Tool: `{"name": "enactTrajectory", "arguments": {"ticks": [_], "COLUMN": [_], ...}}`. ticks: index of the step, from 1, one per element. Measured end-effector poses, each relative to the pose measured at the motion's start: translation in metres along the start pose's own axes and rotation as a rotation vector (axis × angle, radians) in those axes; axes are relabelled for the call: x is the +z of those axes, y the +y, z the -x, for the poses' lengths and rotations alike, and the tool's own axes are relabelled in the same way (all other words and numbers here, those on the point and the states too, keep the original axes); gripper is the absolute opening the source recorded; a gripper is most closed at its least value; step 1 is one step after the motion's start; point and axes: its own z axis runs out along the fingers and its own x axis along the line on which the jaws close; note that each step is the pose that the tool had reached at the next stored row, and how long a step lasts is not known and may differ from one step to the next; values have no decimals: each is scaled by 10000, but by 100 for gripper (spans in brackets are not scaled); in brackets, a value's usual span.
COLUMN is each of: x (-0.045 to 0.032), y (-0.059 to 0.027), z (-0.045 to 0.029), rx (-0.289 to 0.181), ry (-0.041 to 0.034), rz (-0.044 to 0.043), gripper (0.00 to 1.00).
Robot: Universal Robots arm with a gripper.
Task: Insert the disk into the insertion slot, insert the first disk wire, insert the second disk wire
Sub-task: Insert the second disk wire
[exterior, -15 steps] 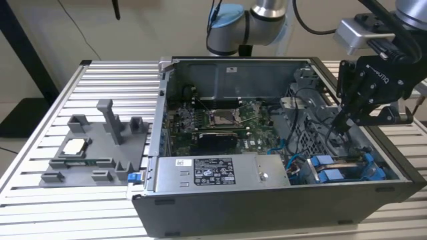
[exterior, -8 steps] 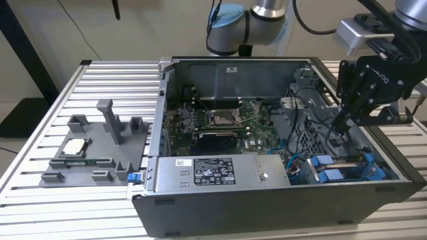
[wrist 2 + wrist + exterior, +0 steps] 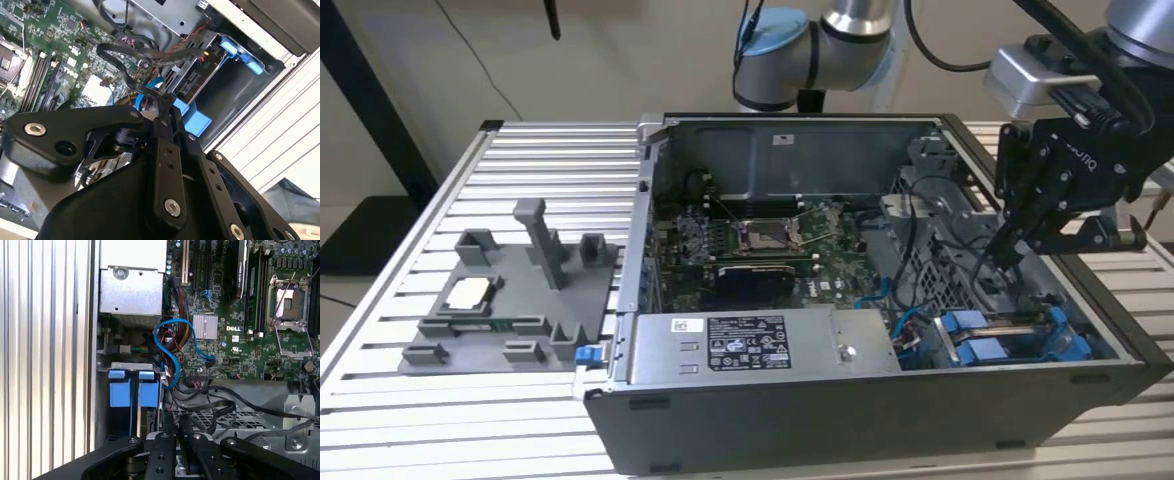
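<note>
The disk (image 3: 983,350), in its bright blue frame, sits in the insertion slot at the near corner of the open computer case (image 3: 854,420), on the exterior view's right. Its blue tabs appear in both wrist views (image 3: 120,392) (image 3: 197,120). My gripper (image 3: 1010,258) hangs above that drive bay, just inside the case wall. In the second wrist view the gripper (image 3: 161,97) has its fingers pressed together on the end of a black disk wire (image 3: 131,50) that loops back toward the bay. In the first wrist view the gripper (image 3: 178,422) has its fingertips close together among black cables.
A power supply (image 3: 761,345) lies beside the bay, with the motherboard (image 3: 761,240) behind it. A blue data cable (image 3: 172,350) curls near the disk. A grey fixture (image 3: 507,300) stands on the slatted table (image 3: 400,400) at the exterior view's left.
</note>
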Motion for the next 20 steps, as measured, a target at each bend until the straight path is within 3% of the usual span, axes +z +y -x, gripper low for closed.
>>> {"name": "enactTrajectory", "arguments": {"ticks": [2,6,8,20], "x": [5,36,52,163], "y": [1,7,8,58], "z": [-1,-6,-16,-132], "rx": [-1,-21,-29,-32], "ry": [1,4,8,8], "rz": [-20,-271,-344,-381], "gripper": [16,16,16,16]}}
